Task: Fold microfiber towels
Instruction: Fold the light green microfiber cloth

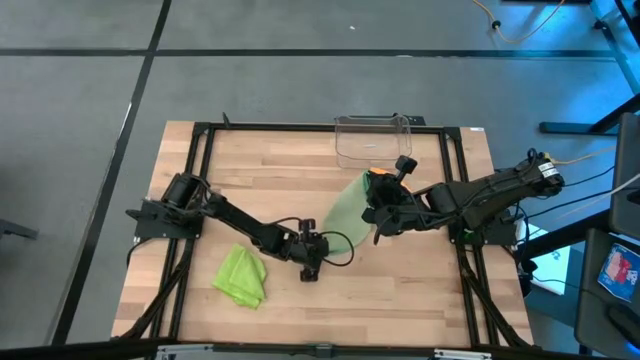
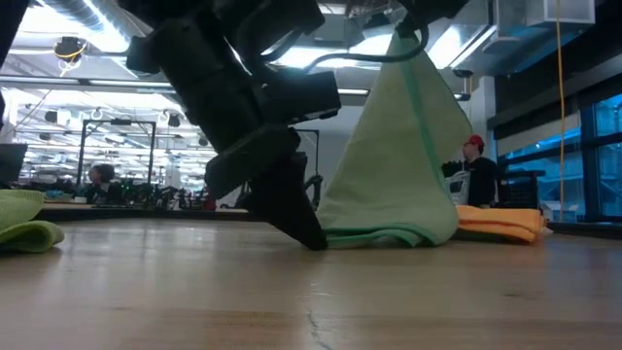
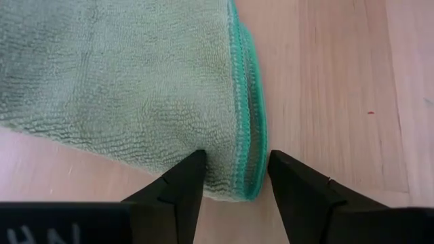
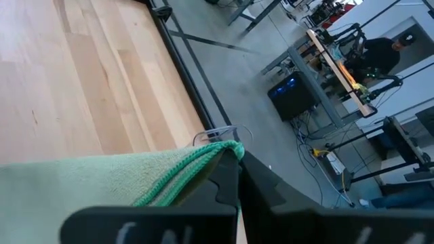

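A: High view had it plain: the right gripper (image 1: 377,228) was up off the table w/ the sage towel (image 1: 345,216) hanging from it like a tent, its bottom edge resting on the wood just in front of the clear bin (image 1: 373,139).

B: Jaws closed on it?

A: Yep, pinched tight on a corner; the right wrist cam showed the teal-stitched hem (image 4: 196,163) bunched at the fingers. My guess is it was lifted so the cloth would drape and show a free corner.

B: And the left gripper (image 1: 310,262)?

A: Down at the table on the side of the sage towel away from the bin. Jaws apart, straddling the low corner. Fingertips (image 3: 186,177) sat either side of the hem (image 3: 249,135) but hadn't clamped, so nothing held yet. Probably lining up to grab that 2nd corner so both arms could spread the towel flat.

B: Other towels?

A: Lime towel (image 1: 243,275) lay crumpled well to the left of the sage one, near the table's front. Orange towel (image 2: 498,223) sat flat just behind the sage one, bin side. No teal one seen anywhere.

B: So folding hadn't started?

A: Not on the sage one, I'd say. Risk was the left pinching only 1 layer.
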### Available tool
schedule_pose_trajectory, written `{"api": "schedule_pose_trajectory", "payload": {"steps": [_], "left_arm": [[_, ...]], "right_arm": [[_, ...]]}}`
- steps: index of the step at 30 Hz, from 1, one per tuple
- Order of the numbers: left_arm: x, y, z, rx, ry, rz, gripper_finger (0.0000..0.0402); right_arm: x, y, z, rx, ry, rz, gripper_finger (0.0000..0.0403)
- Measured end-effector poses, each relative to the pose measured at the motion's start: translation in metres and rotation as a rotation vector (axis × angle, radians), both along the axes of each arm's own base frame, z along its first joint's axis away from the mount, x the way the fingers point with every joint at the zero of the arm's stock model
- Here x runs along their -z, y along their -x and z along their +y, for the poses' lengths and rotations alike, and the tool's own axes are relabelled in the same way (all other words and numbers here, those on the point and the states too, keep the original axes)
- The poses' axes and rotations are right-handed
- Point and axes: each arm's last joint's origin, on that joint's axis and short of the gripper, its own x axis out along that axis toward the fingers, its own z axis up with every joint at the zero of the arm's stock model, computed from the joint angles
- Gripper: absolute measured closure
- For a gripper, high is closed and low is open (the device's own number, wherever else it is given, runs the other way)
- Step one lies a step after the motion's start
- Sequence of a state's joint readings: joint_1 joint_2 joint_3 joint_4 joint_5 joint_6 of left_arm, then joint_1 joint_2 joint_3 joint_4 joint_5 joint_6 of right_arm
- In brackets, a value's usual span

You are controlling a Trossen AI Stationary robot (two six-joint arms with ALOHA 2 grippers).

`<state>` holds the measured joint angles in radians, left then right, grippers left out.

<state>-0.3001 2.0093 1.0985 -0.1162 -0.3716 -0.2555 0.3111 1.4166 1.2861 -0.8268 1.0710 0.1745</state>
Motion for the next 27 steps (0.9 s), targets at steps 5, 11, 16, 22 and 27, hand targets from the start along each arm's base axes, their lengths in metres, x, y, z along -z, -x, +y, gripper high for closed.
{"api": "schedule_pose_trajectory", "payload": {"steps": [5, 11, 16, 22, 27], "left_arm": [[0.000, 0.001, -0.003, -0.005, -0.026, -0.007, 0.0299], [-0.001, 0.003, -0.006, -0.041, -0.059, -0.018, 0.0393], [-0.027, 0.006, -0.014, -0.025, -0.055, -0.049, 0.0400], [-0.100, 0.012, -0.028, -0.056, 0.071, -0.243, 0.0401], [-0.160, 0.032, -0.030, -0.124, 0.175, -0.438, 0.0401]], "right_arm": [[0.000, 0.000, 0.000, 0.000, 0.000, 0.002, 0.0401], [0.001, 0.001, 0.000, -0.013, -0.013, 0.023, 0.0401], [0.005, 0.003, 0.000, -0.043, -0.043, 0.081, 0.0400], [0.011, 0.009, -0.002, -0.073, -0.144, 0.176, 0.0400], [0.020, 0.020, 0.000, -0.105, -0.371, 0.309, 0.0400]]}}
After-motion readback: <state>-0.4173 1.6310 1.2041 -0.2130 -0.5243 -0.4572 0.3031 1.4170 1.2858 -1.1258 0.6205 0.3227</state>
